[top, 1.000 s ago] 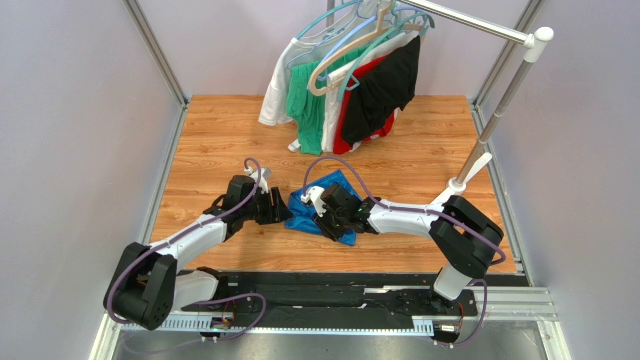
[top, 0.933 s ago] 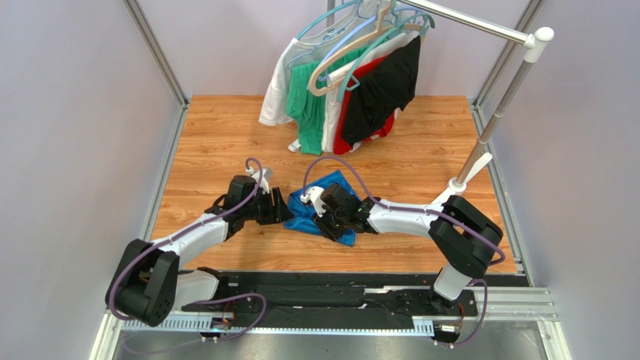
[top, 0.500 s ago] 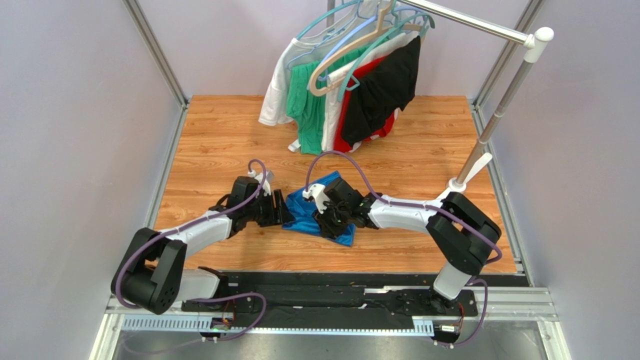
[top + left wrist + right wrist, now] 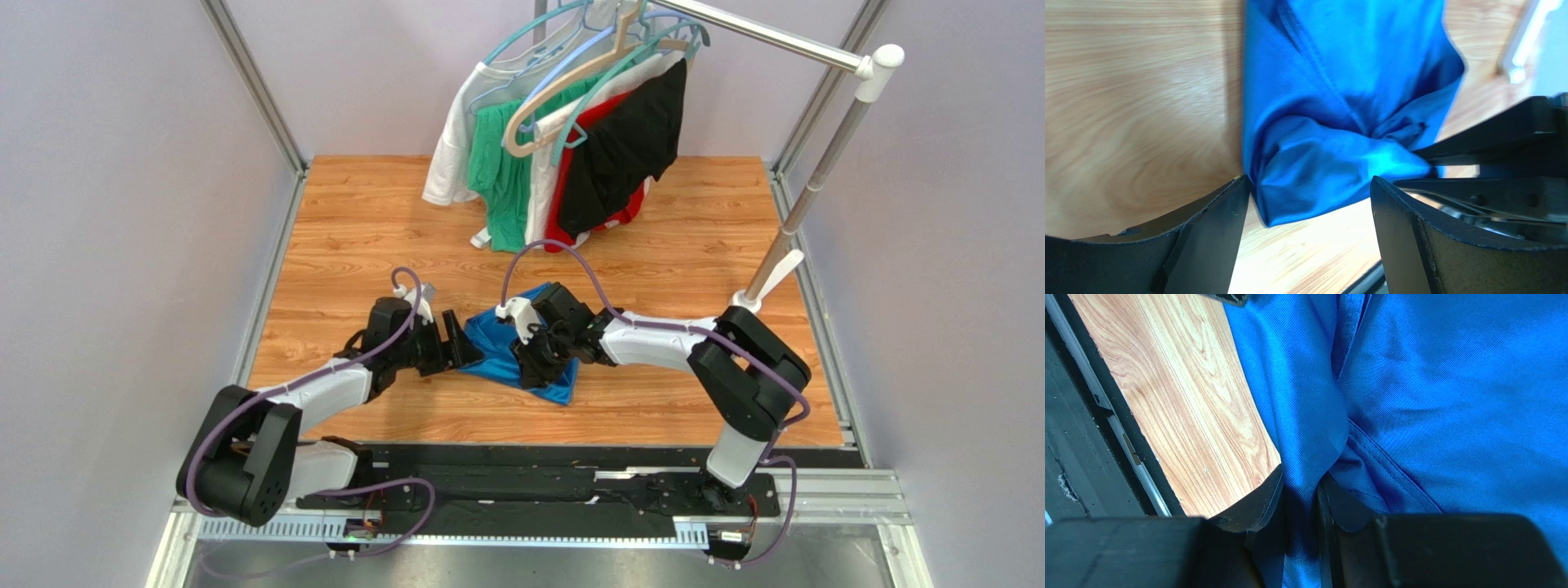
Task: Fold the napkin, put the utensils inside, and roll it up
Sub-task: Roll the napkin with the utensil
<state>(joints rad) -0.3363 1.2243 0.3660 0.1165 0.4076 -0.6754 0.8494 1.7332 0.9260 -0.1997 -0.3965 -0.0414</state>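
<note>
Right end effector [image 4: 1300, 490] on napkin [image 4: 1444, 386]

We see 1 napkin [image 4: 497, 347], a plain royal-blue cloth of thin fabric with a slight sheen, lying crumpled on the wooden table [image 4: 368, 233]. It sits toward the table's near edge, about midway across the table's width and well apart from the table's far edge. It is not spread flat. It is gathered into a loose, roughly triangular heap of overlapping layers, and a stitched hem shows along 1 layer. On the side toward the table's left edge, the cloth is bunched into a rounded puff resting on the wood. 1 raised fold is pinched between the fingers of the right gripper [image 4: 1300, 493], with creases running toward that pinch.
</note>
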